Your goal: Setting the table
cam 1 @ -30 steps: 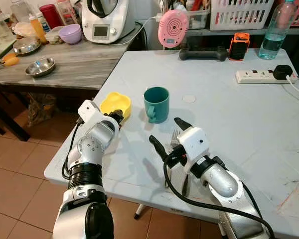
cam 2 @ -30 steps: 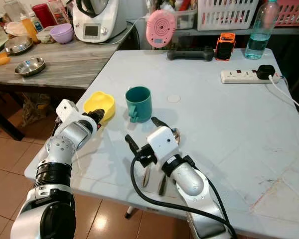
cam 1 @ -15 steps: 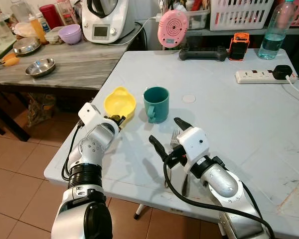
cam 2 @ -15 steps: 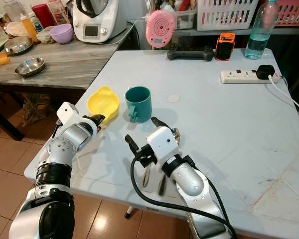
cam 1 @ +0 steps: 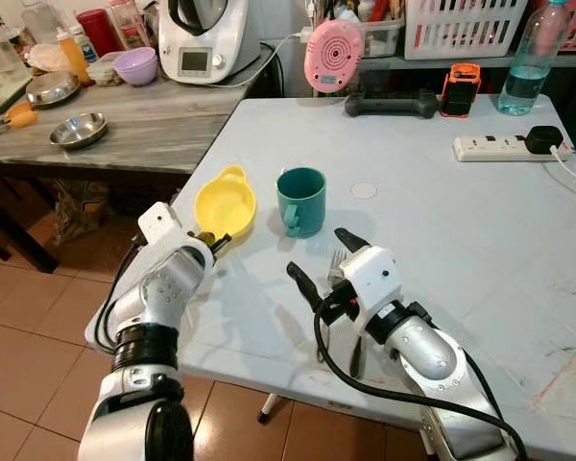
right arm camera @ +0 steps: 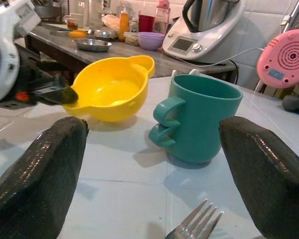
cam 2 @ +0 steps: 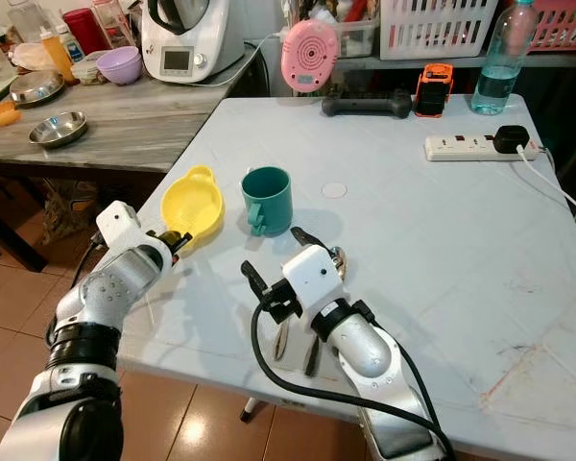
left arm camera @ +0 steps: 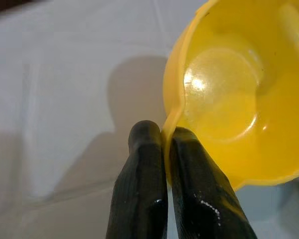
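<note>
To place the round yellow plastic bowl (cam 1: 225, 201) well, keep it level and set it down clear of the teal plastic mug (cam 1: 300, 202) just beside it. The left hand (left arm camera: 164, 137) is clamped on the bowl's rim, near the pale bench's (cam 1: 461, 221) edge. The right hand (cam 1: 324, 259) hovers spread wide over a metal fork (right arm camera: 194, 228), holding nothing.

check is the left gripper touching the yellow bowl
Touching. The left wrist view shows the left gripper with its two black fingers pinched on the rim of the yellow bowl, no gap on either side.
</note>
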Controlling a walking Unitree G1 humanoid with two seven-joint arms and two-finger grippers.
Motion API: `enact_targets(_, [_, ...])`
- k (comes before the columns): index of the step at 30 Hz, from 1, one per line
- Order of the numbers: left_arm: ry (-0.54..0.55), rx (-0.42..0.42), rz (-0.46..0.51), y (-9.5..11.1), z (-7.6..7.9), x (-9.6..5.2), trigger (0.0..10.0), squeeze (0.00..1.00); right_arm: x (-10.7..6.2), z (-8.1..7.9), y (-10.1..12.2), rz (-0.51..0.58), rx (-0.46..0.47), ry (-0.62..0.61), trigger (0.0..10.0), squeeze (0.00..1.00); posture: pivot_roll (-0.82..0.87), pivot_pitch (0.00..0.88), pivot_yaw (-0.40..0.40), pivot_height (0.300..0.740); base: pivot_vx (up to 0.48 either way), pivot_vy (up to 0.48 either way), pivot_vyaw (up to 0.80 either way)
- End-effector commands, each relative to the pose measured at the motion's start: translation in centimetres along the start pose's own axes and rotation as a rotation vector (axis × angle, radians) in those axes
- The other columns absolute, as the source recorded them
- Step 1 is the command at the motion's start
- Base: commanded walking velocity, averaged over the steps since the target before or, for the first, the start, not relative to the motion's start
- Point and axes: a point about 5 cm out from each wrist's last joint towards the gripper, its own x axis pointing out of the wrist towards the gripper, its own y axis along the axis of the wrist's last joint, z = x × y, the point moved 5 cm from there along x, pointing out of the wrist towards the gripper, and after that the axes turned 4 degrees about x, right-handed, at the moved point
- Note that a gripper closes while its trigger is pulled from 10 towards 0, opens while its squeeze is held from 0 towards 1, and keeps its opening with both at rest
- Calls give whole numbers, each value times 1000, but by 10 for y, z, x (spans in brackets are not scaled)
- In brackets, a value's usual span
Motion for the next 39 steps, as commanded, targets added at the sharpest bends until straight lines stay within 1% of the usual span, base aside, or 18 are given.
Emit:
enact_targets(1, [-3, 85, 61, 15, -6, -4, 0, 0, 3, -5, 2, 12, 2, 26, 10000, 0, -230, 34, 142, 740, 0, 0, 0])
enact_targets(3, [-19, 129, 78, 18, -8, -7, 0, 0, 3, -5, 2, 13, 0, 28, 10000, 0, -225, 33, 137, 740, 0, 0, 0])
enact_targets(4, [-42, 194, 116, 23, -10, -10, 0, 0, 4, -4, 2, 14, -2, 28, 10000, 0, -223, 33, 135, 740, 0, 0, 0])
enact_targets(6, [-63, 239, 141, 27, -10, -13, 0, 0, 4, -4, 2, 14, -3, 28, 10000, 0, -223, 33, 134, 740, 0, 0, 0])
enact_targets(9, [-97, 378, 206, 38, -11, -21, 0, 0, 6, -3, 3, 17, -6, 27, 10000, 0, -219, 32, 128, 740, 0, 0, 0])
enact_targets(11, [-106, 431, 213, 40, -12, -23, 0, 0, 6, -2, 3, 20, -6, 27, 10000, 0, -216, 34, 126, 740, 0, 0, 0])
enact_targets(13, [-110, 538, 255, 47, -15, -29, 0, 0, 7, -1, 4, 22, -8, 25, 10000, 0, -214, 33, 123, 740, 0, 0, 0])
enact_targets(15, [-114, 611, 293, 52, -15, -34, 0, 0, 7, -1, 4, 24, -10, 24, 10000, 0, -213, 33, 123, 740, 0, 0, 0])
enact_targets(16, [-112, 686, 334, 57, -16, -39, 0, 0, 7, 0, 4, 27, -11, 21, 10000, 0, -209, 34, 120, 740, 0, 0, 0])
enact_targets(18, [-106, 778, 362, 57, -19, -45, 0, 0, 7, 2, 5, 29, -13, 11, 10000, 0, -204, 35, 117, 740, 0, 0, 0])
enact_targets(20, [-94, 815, 370, 52, -24, -50, 0, 0, 8, 3, 5, 33, -13, 1, 10000, 0, -199, 38, 117, 740, 0, 0, 0])
enact_targets(21, [-94, 815, 370, 52, -24, -50, 0, 0, 8, 3, 5, 33, -13, 1, 10000, 0, -199, 38, 117, 740, 0, 0, 0])
enact_targets(23, [-56, 924, 444, 51, -29, -63, 0, 0, 11, 6, 7, 43, -18, -26, 10000, 0, -186, 40, 115, 740, 0, 0, 0])
enact_targets(26, [-29, 927, 462, 51, -34, -67, 0, 0, 12, 9, 7, 46, -22, -41, 10000, 0, -179, 39, 115, 740, 0, 0, 0])
enact_targets(29, [45, 945, 510, 55, -44, -77, 0, 0, 13, 12, 8, 51, -22, -64, 10000, 0, -174, 39, 114, 740, 0, 0, 0])
enact_targets(32, [124, 902, 515, 50, -58, -84, 0, 0, 15, 12, 9, 59, -13, -68, 10000, 0, -167, 32, 112, 740, 0, 0, 0])
enact_targets(34, [138, 884, 525, 48, -60, -87, 0, 0, 15, 12, 10, 65, -7, -69, 10000, 0, -164, 31, 110, 740, 0, 0, 0])
enact_targets(39, [175, 892, 560, 46, -62, -94, 0, 0, 16, 13, 11, 74, 16, -72, 10000, 0, -159, 26, 105, 740, 0, 0, 0])
